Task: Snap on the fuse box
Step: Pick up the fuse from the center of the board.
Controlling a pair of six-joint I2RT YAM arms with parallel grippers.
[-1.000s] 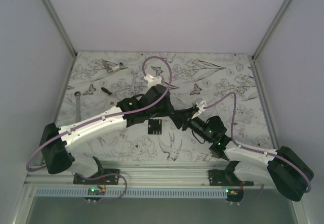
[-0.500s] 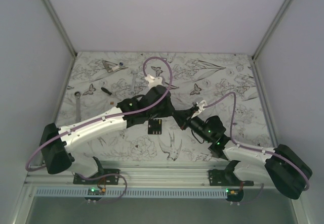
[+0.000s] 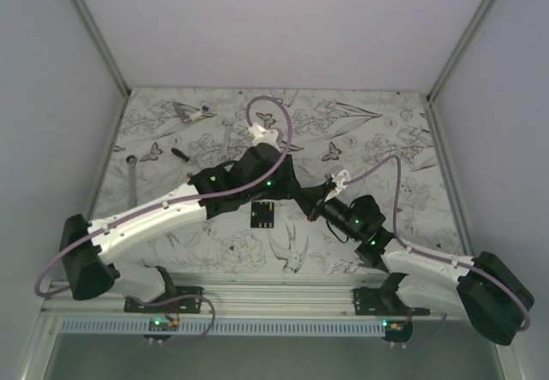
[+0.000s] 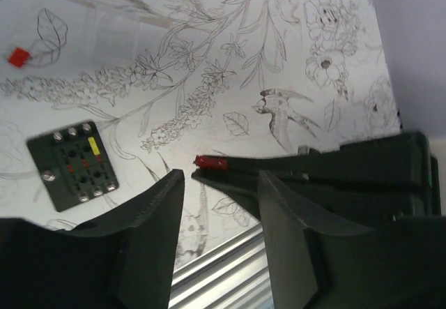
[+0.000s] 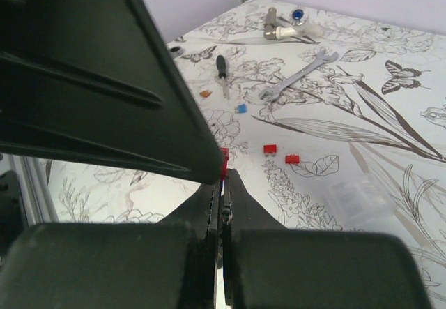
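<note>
The fuse box (image 3: 262, 215) lies flat, slots up, on the worktop (image 3: 403, 140), midway between its side edges and nearer the near edge. The left tool (image 4: 216, 183) hangs above with its fingers apart, holding nothing. The right tool (image 5: 224, 178) is clamped on a small red piece (image 5: 224, 161).
</note>
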